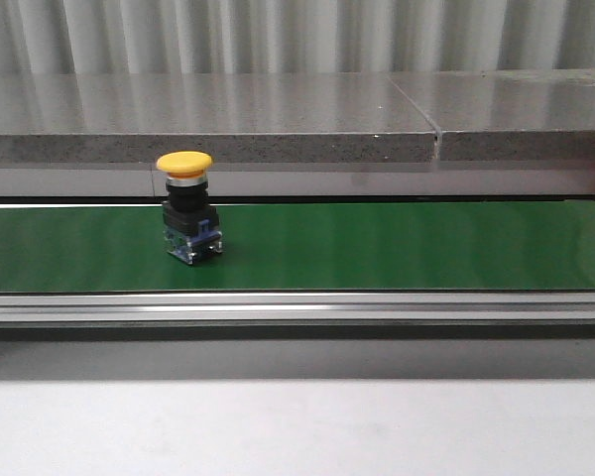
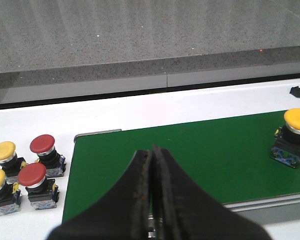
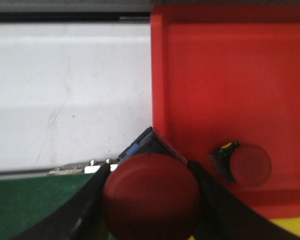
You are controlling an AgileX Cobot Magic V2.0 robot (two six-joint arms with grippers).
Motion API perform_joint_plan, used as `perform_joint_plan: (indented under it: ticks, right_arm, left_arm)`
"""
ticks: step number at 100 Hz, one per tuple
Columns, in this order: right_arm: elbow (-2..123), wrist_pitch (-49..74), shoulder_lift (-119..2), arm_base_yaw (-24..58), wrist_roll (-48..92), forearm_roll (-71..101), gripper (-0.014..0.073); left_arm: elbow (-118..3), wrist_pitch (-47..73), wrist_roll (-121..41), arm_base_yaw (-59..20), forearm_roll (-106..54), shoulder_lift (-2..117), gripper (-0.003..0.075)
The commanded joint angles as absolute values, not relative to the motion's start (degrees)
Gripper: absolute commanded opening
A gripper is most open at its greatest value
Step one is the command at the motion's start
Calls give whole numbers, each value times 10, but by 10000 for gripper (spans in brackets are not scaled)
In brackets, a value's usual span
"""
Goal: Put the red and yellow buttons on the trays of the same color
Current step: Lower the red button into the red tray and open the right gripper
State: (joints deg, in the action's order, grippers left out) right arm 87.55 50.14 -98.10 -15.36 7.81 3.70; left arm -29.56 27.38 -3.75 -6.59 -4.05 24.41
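One red button (image 3: 151, 196) at tray edge (image 3: 159, 85)

1. A yellow button (image 1: 186, 218) stands upright on the green belt (image 1: 397, 248), its yellow cap on top and a black body with a blue base below.
2. Two red buttons (image 2: 43, 153) and two yellow buttons (image 2: 3, 159) stand close together on the white table (image 2: 115, 115), just beside the belt's end.
3. A red button (image 3: 151, 195) sits between the right gripper's jaws, at the edge of the red tray (image 3: 230, 80).
4. Another red button (image 3: 246, 165) lies on its side in the red tray.
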Motion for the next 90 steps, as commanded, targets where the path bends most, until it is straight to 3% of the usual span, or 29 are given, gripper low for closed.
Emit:
perform_joint_plan:
  ticks: [1, 40, 90]
  right_arm:
    - [930, 475, -1000, -165, 83, 37, 71]
    - [1061, 487, -1153, -187, 83, 34, 71]
    - [1067, 478, -1202, -213, 83, 37, 71]
  left_arm:
    - [-311, 226, -37, -70, -46, 248, -20]
    - [-311, 226, -37, -70, -46, 248, -20]
    - [-311, 226, -37, -70, -46, 248, -20]
